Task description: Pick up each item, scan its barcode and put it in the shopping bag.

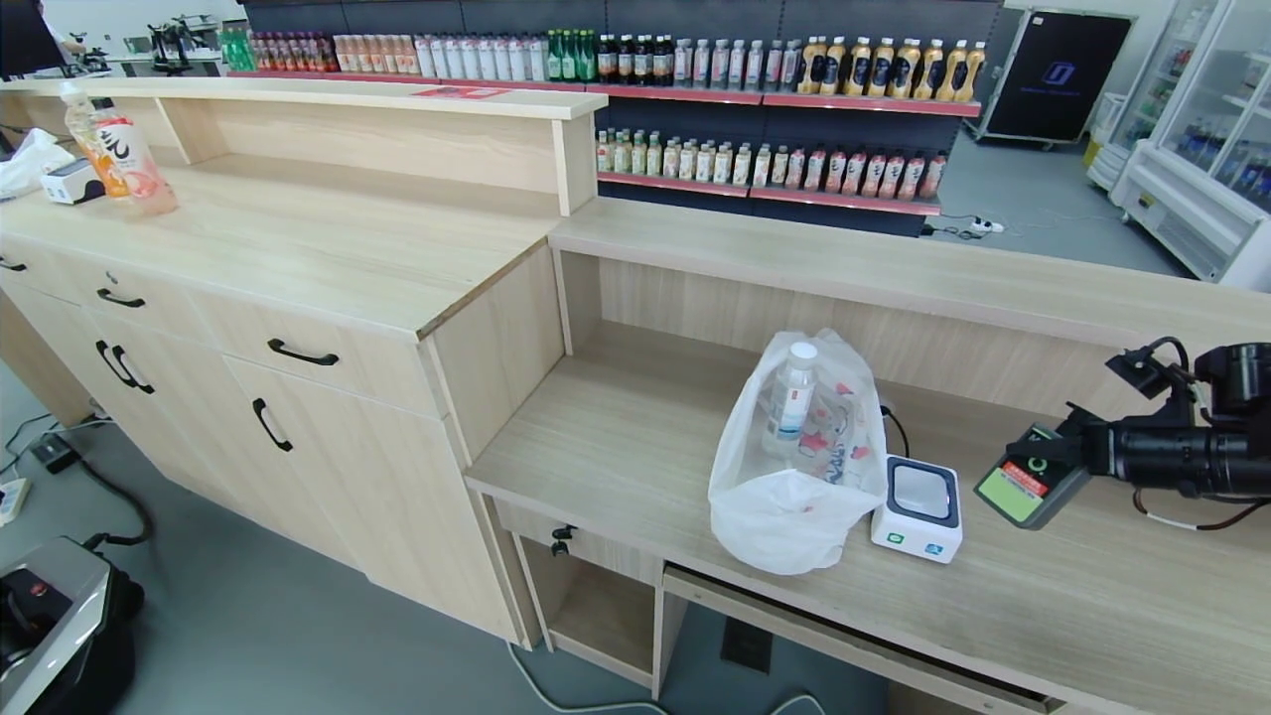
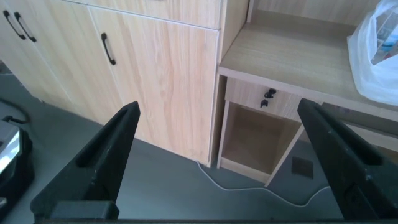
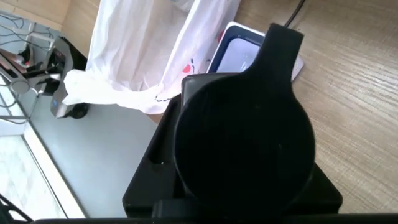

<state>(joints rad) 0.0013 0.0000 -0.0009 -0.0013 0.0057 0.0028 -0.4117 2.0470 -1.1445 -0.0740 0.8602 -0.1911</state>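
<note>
A clear plastic bottle stands in the white plastic shopping bag. The right tool clamps a green-faced box, probably awaiting scanning. The left tool is spread apart.

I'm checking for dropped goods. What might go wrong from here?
The small box in the right end effector is held beside the scanner, not over its window, so the barcode may go unread. The shopping bag slumps around the bottle inside; the box might catch on its limp rim.

Upward-open mouth of shopping bag, bottle inside, scanner just beside
</note>
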